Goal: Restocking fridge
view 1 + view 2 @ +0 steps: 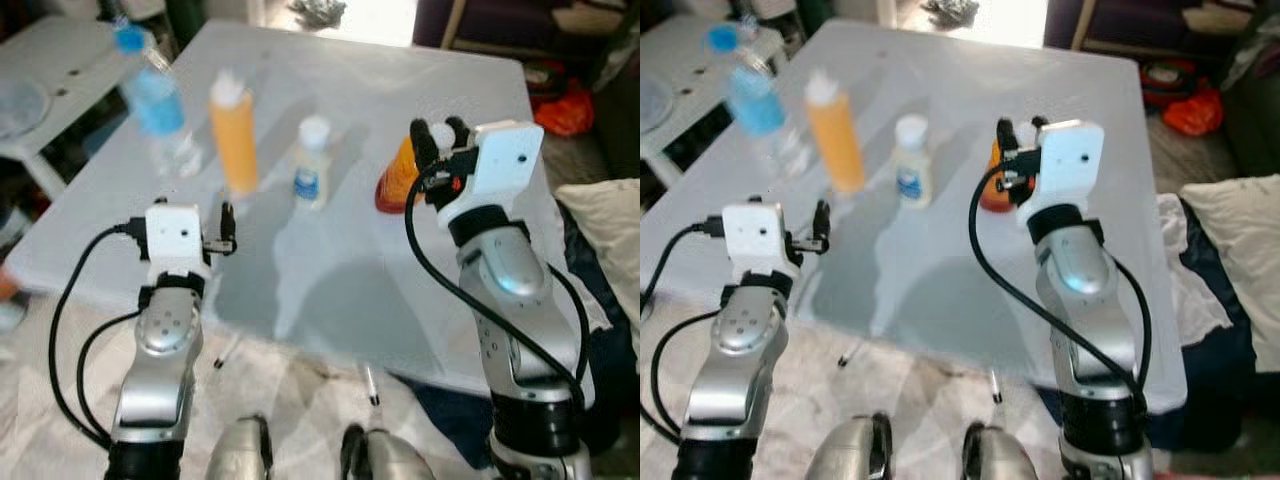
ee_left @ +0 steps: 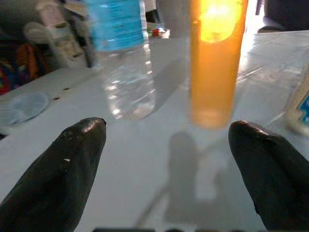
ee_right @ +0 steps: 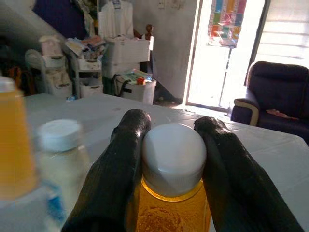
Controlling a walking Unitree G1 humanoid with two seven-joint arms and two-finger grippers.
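Standing on the pale worktop [image 1: 420,330], three containers wait in a loose row, a fourth held by the right tool; by my judgement the restocking is at its very start, with no fridge visible from here.

Item one, far left: a clear water bottle [image 1: 155,95] with blue cap and blue label, blurred, leaning a little, cap uppermost.

Item two: a tall orange bottle [image 1: 233,135] with a white top, upright, long axis vertical. The left tool [image 1: 226,230] sits low at the worktop's near edge, just short of this bottle, fingers spread wide with nothing between them; its wrist view looks between the two black fingers [image 2: 72,164] at the orange bottle and the water bottle beyond.

Item three: a small pale bottle [image 1: 312,165] with white cap and blue label, upright, standing apart from its neighbours.

Item four, right: a squat orange bottle [image 1: 398,178] with a rounded white cap [image 3: 174,157], upright, cap pointing up. The right tool [image 1: 438,135] has its fingers pressed against either side of that cap, so it is gripping the bottle at the top. Whether the base rests on the worktop cannot be told.

Outstanding, as I judge it: all four items.
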